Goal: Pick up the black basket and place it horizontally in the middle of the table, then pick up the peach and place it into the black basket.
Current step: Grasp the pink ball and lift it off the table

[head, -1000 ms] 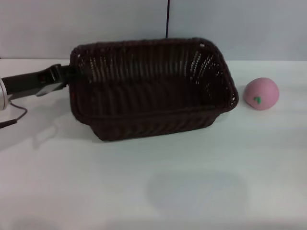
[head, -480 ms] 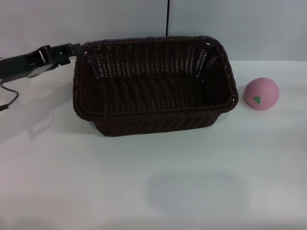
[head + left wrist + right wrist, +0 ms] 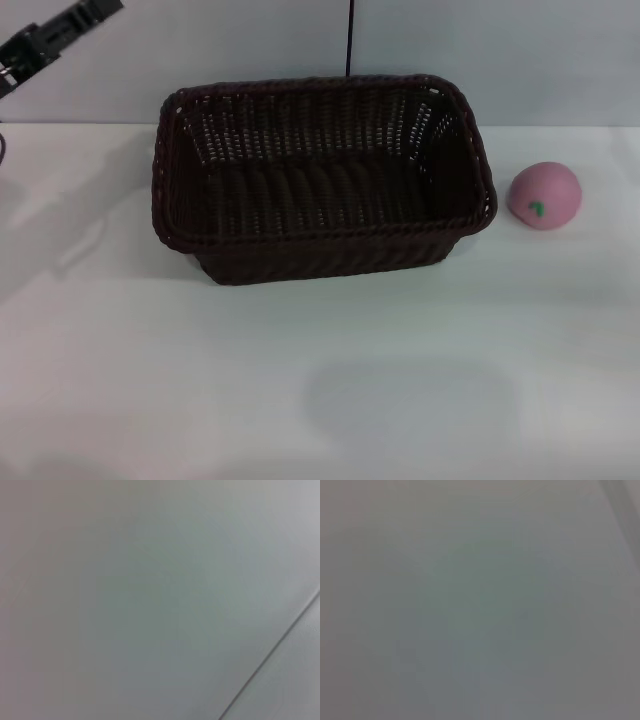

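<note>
The near part of the table (image 3: 320,400) is bare white, with a faint shadow patch toward its middle. Farther back the basket (image 3: 322,180) sits upright and flat on the table, its long side running across the head view, roughly central, open top up and nothing in it. The peach (image 3: 545,195) lies on the table just beside the basket's right end, apart from it, its green leaf mark facing the camera. Farthest back, the left gripper (image 3: 60,30) hangs high in the far left corner, well clear of the basket and holding nothing; whether it is spread or closed cannot be told. Both wrist views show only a blank grey surface.
</note>
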